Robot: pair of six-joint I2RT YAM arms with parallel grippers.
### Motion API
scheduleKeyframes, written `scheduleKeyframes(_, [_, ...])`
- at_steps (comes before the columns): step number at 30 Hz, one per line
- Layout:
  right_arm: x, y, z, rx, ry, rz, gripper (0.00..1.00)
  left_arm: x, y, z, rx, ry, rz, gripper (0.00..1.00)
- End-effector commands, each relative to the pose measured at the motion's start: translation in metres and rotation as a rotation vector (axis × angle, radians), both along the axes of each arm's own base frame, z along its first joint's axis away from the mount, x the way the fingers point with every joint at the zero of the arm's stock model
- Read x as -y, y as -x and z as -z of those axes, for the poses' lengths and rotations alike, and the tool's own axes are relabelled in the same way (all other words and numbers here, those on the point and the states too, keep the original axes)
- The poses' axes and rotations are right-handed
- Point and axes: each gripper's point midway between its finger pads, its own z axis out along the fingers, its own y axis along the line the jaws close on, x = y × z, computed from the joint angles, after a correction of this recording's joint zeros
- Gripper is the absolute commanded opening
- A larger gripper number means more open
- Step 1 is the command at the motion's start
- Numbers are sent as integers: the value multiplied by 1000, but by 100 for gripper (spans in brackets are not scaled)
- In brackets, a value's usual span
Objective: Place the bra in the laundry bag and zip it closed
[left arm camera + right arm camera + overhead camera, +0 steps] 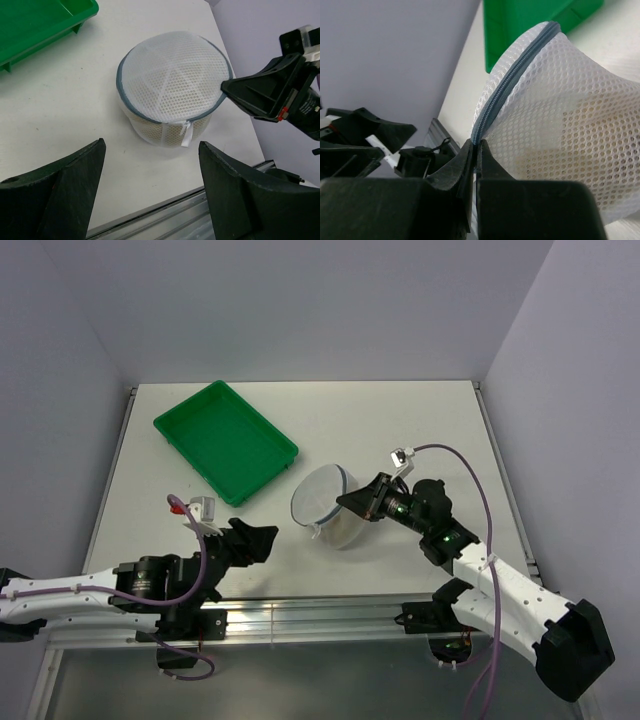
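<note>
The right pincer [475,146] pinches the laundry bag [560,110] at its rim; the left pincer [151,146] gapes wide, empty.

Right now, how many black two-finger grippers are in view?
2, none hidden. The left gripper is open near the table's front edge, clear of the round white mesh laundry bag; the right gripper pinches that bag's grey zipper rim.

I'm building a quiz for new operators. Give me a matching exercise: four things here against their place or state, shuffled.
1 laundry bag
2 green tray
3 left end effector
4 right end effector

A shut on the zipper rim
B open, holding nothing
C far-left part of the table
D white mesh, mid-table

Pairs: 1-D, 2-C, 3-B, 4-A
</note>
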Motion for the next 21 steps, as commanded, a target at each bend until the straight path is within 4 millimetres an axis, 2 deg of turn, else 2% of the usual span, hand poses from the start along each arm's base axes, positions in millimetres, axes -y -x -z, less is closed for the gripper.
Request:
scheduleKeyframes(1, [-14, -2, -76, 228, -122, -68, 0, 2, -3, -7, 21, 1, -18, 81])
scheduleKeyframes(3, [-11, -4, -80, 268, -133, -49, 0, 4, -4, -5, 21, -16, -26, 81])
scheduleKeyframes(6, [-6, -8, -51, 216, -97, -12, 0, 7, -5, -1, 18, -41, -28, 81])
scheduleKeyframes(7, [-2, -9, -27, 167, -67, 4, 0, 8, -5, -1, 15, -45, -29, 81])
scheduleKeyframes(8, [1, -10, -12, 133, -48, 27, 0, 7, -5, 0, 13, -50, -32, 81])
scheduleKeyframes(10, [17, -14, 31, 25, 20, 117, 34, 7, -5, 1, 12, -52, -34, 81])
scheduleKeyframes(11, [24, -16, 42, 1, 46, 150, 52, 7, -5, 1, 12, -52, -34, 81])
scheduleKeyframes(12, [30, -15, 54, -25, 81, 173, 83, 7, -5, 0, 15, -48, -31, 80])
scheduleKeyframes(13, [37, -16, 46, 4, 82, 206, 96, 7, -5, -1, 18, -48, -30, 81])
scheduleKeyframes(14, [42, -13, 50, -11, 113, 216, 100, 7, -5, -3, 23, -44, -26, 81])
scheduleKeyframes(15, [46, -12, 43, 22, 131, 224, 100, 7, -5, -5, 26, -41, -25, 81])
scheduleKeyframes(16, [52, -14, 13, 91, 104, 258, 100, 7, -5, -7, 29, -37, -25, 81])
scheduleKeyframes(17, [58, -10, 11, 87, 132, 272, 100, 6, -5, -9, 34, -38, -25, 82])
scheduleKeyframes(19, [72, -6, -28, 195, 108, 320, 100, 5, -6, -16, 41, -30, -24, 82])
scheduleKeyframes(20, [79, -2, -29, 199, 138, 333, 100, 5, -5, -16, 44, -36, -16, 83])
scheduleKeyframes(21, [87, 4, -50, 251, 111, 357, 100, 5, -5, -18, 46, -36, -16, 83])
